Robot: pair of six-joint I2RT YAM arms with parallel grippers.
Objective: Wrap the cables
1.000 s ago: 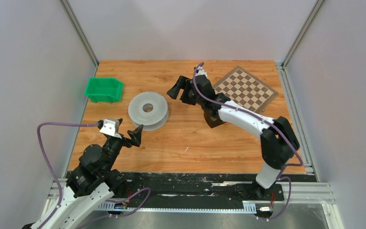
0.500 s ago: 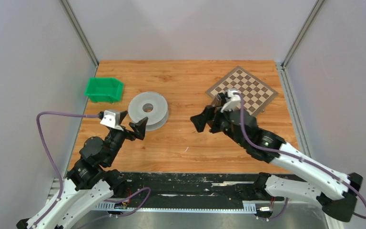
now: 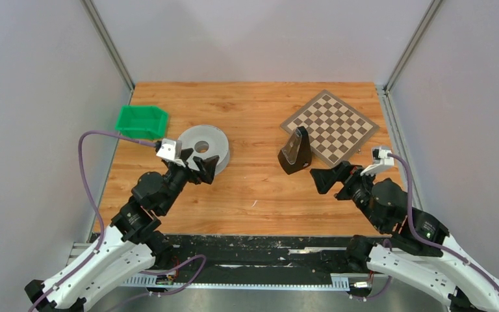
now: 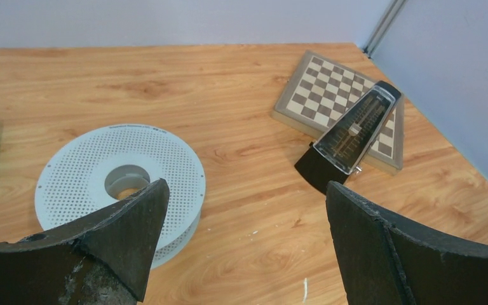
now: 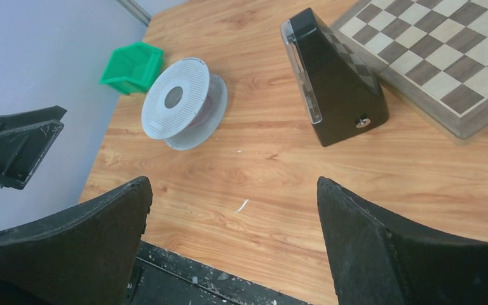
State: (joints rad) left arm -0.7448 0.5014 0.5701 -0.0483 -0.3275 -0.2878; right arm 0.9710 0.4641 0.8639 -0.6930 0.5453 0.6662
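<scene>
I cannot make out the thin reddish-brown wire in any view. A tiny whitish fleck [image 3: 255,203] lies on the wood near the front; it also shows in the left wrist view [image 4: 304,289] and the right wrist view [image 5: 242,205]. The grey perforated spool [image 3: 201,149] lies flat at centre left, and shows too in the wrist views [image 4: 121,181] [image 5: 181,101]. My left gripper [image 3: 199,166] is open and empty, just at the spool's near edge [image 4: 244,185]. My right gripper [image 3: 333,182] is open and empty above the right front of the table [image 5: 232,181].
A black metronome [image 3: 294,151] stands at the near corner of a chessboard [image 3: 330,123] at the back right. A green bin [image 3: 141,121] sits at the back left beside the spool. A black strip [image 3: 266,250] runs along the table's front edge.
My right arm has swung from the table's back centre to the front right, uncovering the metronome. My left gripper has moved forward and right, up to the spool.
</scene>
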